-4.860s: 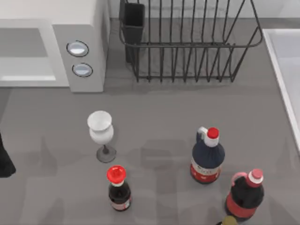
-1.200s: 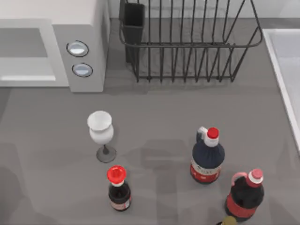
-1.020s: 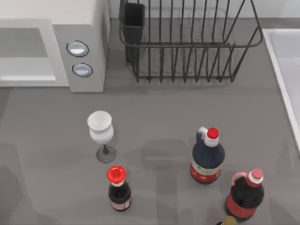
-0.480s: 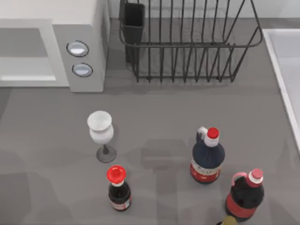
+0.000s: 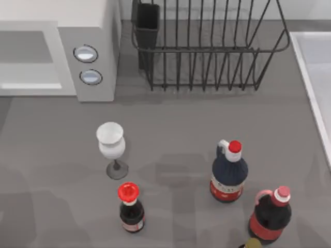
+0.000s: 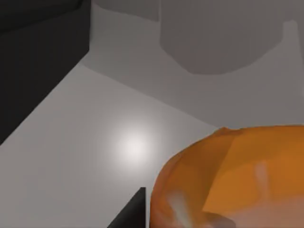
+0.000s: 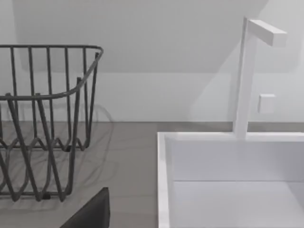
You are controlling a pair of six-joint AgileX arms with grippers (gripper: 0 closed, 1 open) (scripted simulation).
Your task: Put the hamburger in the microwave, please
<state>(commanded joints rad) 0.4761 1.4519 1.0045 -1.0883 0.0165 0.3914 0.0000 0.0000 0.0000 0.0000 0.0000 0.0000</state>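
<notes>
Microwave (image 5: 85,57) at top view's far left back, white box with two round silvery buttons (image 5: 86,53) on its side panel; lighter opening to the left of the panel. Hamburger (image 6: 232,178) seen close up in left wrist view, orange with pale patches, over a pale grey surface with a dark wall beside it; a dark finger tip (image 6: 130,213) pokes in just beside the hamburger. Can't tell if the left gripper's fingers are pinching the hamburger or spread.

Middle of table (image 5: 170,139): wine glass (image 5: 111,147) upright, small red-capped bottle (image 5: 130,209) just in front of it. Black wire dish rack (image 5: 207,49) at back center, dark cup (image 5: 147,23) in its left corner.

Right of center: dark jug with red cap (image 5: 228,173), second dark jug with pale cap (image 5: 270,216) near the front edge. White sink (image 7: 228,180) at far right with upright faucet (image 7: 247,76); right wrist view faces it, rack beside. Dark finger tip (image 7: 92,213) at that view's edge; right fingers' state can't tell.
</notes>
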